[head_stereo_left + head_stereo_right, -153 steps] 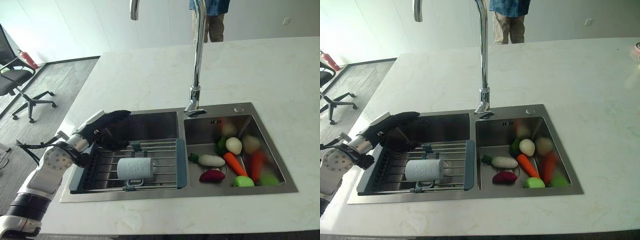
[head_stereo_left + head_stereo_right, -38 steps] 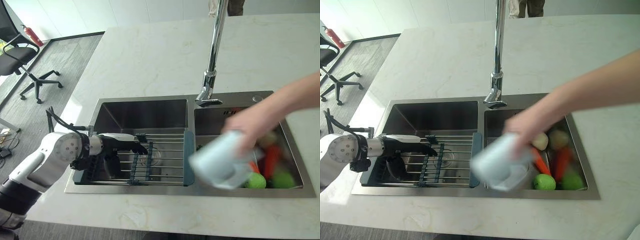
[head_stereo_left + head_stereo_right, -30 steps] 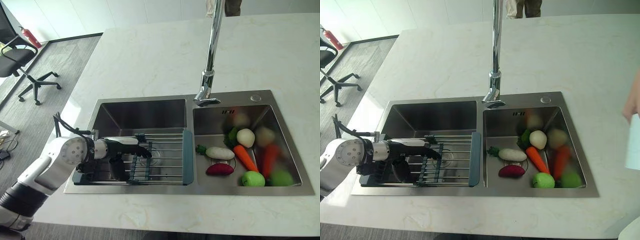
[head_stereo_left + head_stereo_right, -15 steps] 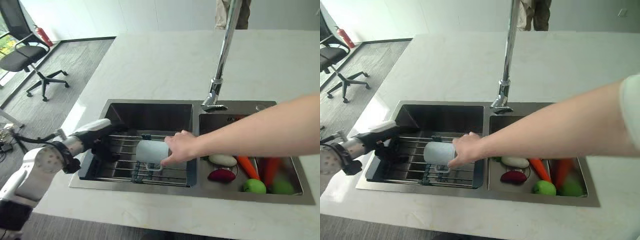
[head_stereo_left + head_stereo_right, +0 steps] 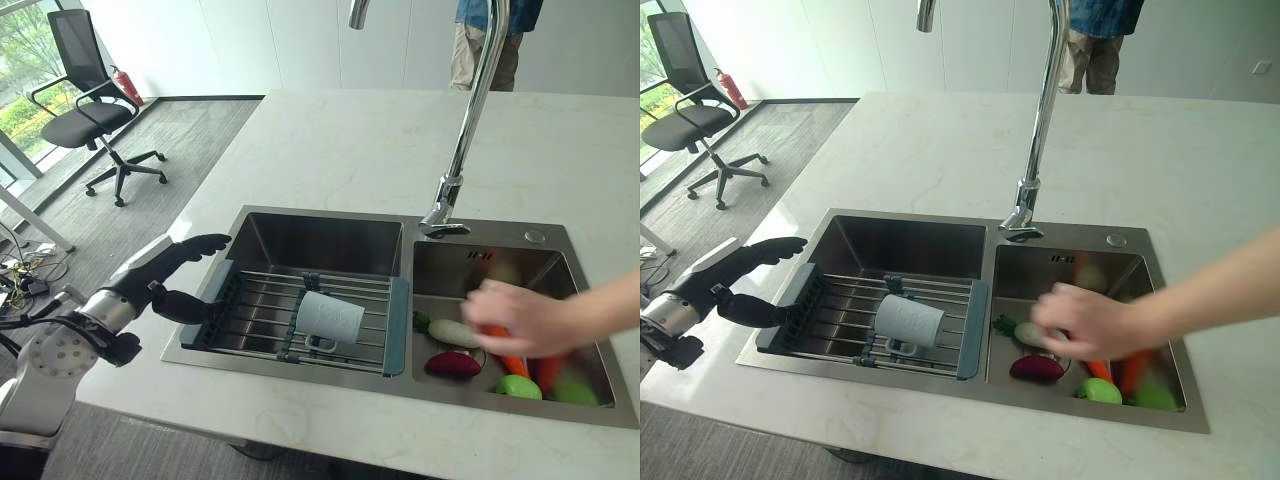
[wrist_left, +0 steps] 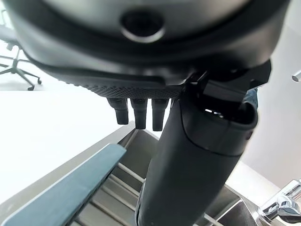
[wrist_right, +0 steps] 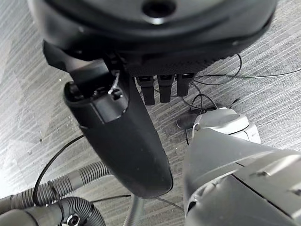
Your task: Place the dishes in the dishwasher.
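A pale blue-grey mug (image 5: pixel 328 318) lies on its side, handle toward the front, on the wire drain rack (image 5: pixel 397 325) set across the left sink basin (image 5: pixel 320 240). My left hand (image 5: pixel 160 268) hovers open at the rack's left end, fingers straight and pointing over the basin, well apart from the mug. In the left wrist view its thumb (image 6: pixel 197 165) and fingers (image 6: pixel 141 110) stretch out above the rack's teal edge (image 6: pixel 61 193). My right hand (image 7: pixel 127 136) hangs open over the floor, holding nothing.
A person's hand (image 5: pixel 520 320) reaches into the right basin over a white radish (image 5: pixel 450 330), a purple vegetable (image 5: pixel 452 364) and a green one (image 5: pixel 518 386). A tall faucet (image 5: pixel 465 130) rises behind the sink. An office chair (image 5: pixel 95 100) stands far left.
The person's hand has let go of the mug on the rack and moved over to the right basin. My left hand has drawn back to the rack's left end. The camera has shifted.
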